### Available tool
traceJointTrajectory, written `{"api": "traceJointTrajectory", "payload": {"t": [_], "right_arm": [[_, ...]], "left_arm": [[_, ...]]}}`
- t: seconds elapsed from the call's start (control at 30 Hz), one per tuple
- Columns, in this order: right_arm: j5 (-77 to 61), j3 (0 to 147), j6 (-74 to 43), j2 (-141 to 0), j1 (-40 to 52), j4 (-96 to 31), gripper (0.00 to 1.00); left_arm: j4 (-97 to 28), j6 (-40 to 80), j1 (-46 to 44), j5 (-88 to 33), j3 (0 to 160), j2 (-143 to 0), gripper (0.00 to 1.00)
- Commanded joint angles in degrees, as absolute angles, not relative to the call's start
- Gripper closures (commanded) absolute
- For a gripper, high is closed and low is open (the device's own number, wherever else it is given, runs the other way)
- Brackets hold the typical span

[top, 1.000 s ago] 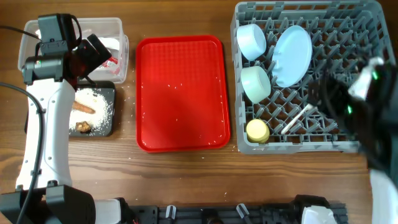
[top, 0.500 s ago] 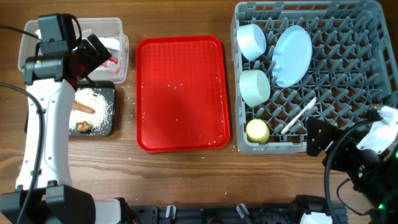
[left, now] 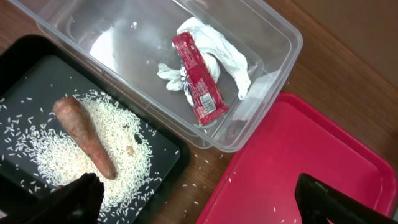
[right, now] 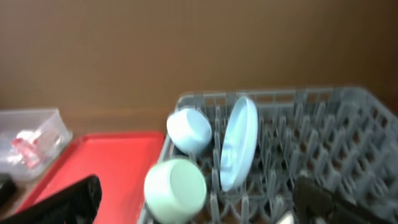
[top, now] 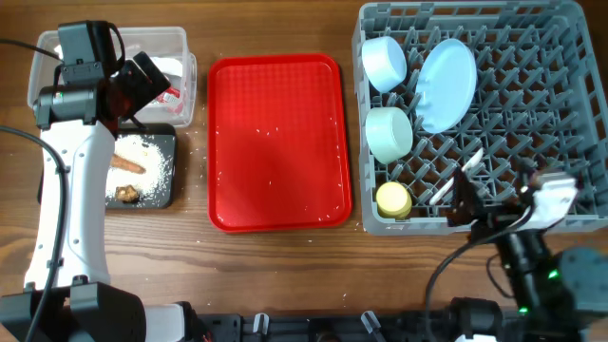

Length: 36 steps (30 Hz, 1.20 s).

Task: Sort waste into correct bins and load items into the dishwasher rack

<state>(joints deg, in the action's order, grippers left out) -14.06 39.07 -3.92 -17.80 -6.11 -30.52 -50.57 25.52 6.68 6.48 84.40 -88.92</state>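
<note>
Rack [top: 541, 104], 3 o'clock on bench [top: 285, 275]: carries every dish.
Red tray [top: 277, 142], centre: bare bar a few stray grains, so apparently nothing is left to sort.
Tub [left: 273, 56], 10 o'clock: takes dry litter.
Black tray [left: 37, 68], 9 o'clock, touching tub: takes food scraps.
Plate [top: 446, 84]: on edge between pegs, which keep it upright.
Bowls [top: 384, 62] [top: 390, 131]: tipped on their sides at rack's 10 and 9 o'clock.
Cup [top: 393, 199]: rack's 7 o'clock corner.
Spoon [top: 458, 178]: aslant on grid, just right of cup.
Wrapper [left: 200, 78]: in tub.
Carrot [left: 84, 135], rice [left: 50, 162], lump [top: 127, 195]: in black tray.

L arm runs up bench's left edge. L claw [left: 199, 205] hangs over the tub/black tray join, spread wide, empty.
R arm is raised at 5 o'clock, off rack's near edge. R claw [right: 193, 205] is spread, empty, aimed level toward 12.
</note>
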Motion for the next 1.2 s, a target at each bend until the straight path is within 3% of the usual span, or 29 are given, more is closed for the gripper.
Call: {"api": "traceJointTrajectory", "payload": {"t": [0.0,0.23,0.5,1.17], "right_arm": [[-15.6,27.0,-3.2,-9.8,-6.0,-23.6,0.00],[-15.6,10.2,-3.2,-0.5,-6.0,-7.2,0.00],[-13.2,0.5,-3.2,-0.2,-5.4,5.1,0.00],[-9.5,0.3,-3.0,-0.2,-5.3,0.8,0.00]], "left_arm": [[-50.4,24.2,6.5,6.4,84.7,-89.0,0.00],[-50.4,24.2,6.5,6.4,84.7,-89.0,0.00],[-50.4,24.2,6.5,6.4,84.7,-89.0,0.00],[-50.4,24.2,6.5,6.4,84.7,-89.0,0.00]]}}
